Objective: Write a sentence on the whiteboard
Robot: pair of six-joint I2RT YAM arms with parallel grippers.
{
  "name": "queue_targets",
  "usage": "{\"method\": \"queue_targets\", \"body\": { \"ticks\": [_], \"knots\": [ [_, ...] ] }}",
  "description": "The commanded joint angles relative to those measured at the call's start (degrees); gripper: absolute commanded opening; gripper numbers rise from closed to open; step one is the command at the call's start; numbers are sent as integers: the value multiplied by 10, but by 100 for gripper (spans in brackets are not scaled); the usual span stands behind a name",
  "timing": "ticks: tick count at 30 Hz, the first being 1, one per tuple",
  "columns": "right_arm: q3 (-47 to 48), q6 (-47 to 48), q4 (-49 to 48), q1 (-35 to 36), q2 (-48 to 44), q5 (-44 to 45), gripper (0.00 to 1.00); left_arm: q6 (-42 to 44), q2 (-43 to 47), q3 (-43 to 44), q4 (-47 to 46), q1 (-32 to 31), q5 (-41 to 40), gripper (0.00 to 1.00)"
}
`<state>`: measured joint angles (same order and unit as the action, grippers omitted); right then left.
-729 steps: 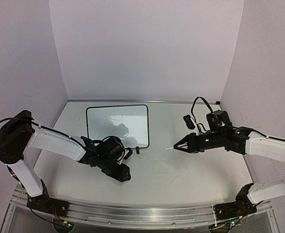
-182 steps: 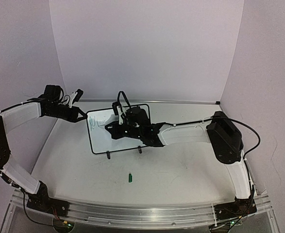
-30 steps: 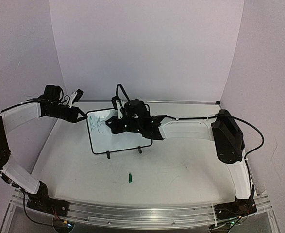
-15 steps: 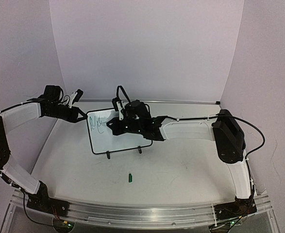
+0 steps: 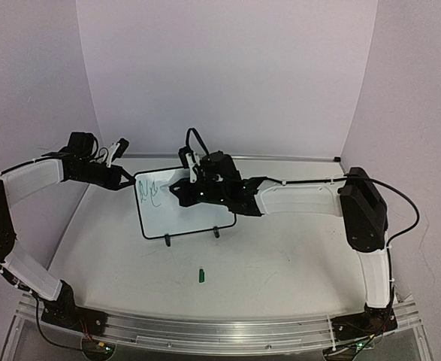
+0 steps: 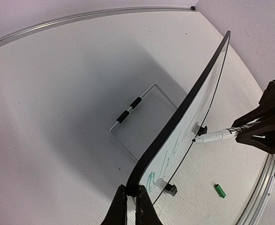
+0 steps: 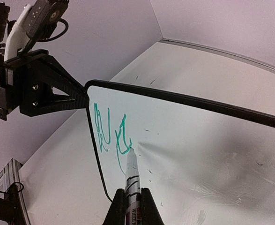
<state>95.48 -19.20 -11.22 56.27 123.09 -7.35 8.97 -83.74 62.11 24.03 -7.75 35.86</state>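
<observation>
- the whiteboard is propped tilted on its two feet; its upper left corner is pinched between the fully closed fingers of the left gripper
- the right gripper is closed tight on a marker; the tip is just off the board face, a little below the top edge
- the sentence is barely begun: a few green strokes, confined to the board's left end; the tip is held near the foot of the last stroke
- judged: the blank face lies rightward of the tip, along the board's long axis; the right arm is the nearer, and the writing is to be carried that way
- a green cap is lying in front of the board, well apart
</observation>
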Motion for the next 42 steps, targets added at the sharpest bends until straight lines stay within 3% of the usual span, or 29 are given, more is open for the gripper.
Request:
{"method": "queue_targets", "body": {
  "ticks": [1,14,42],
  "knots": [
    [22,9,-12,-2,-15,4,0,10,9,-1,-21,0,-3,0],
    [66,13,17,-3,20,14,0,11,9,0,-21,1,-3,0],
    [44,-2,49,-4,21,49,0,10,14,-1,-22,0,-2,0]
  ]
}}
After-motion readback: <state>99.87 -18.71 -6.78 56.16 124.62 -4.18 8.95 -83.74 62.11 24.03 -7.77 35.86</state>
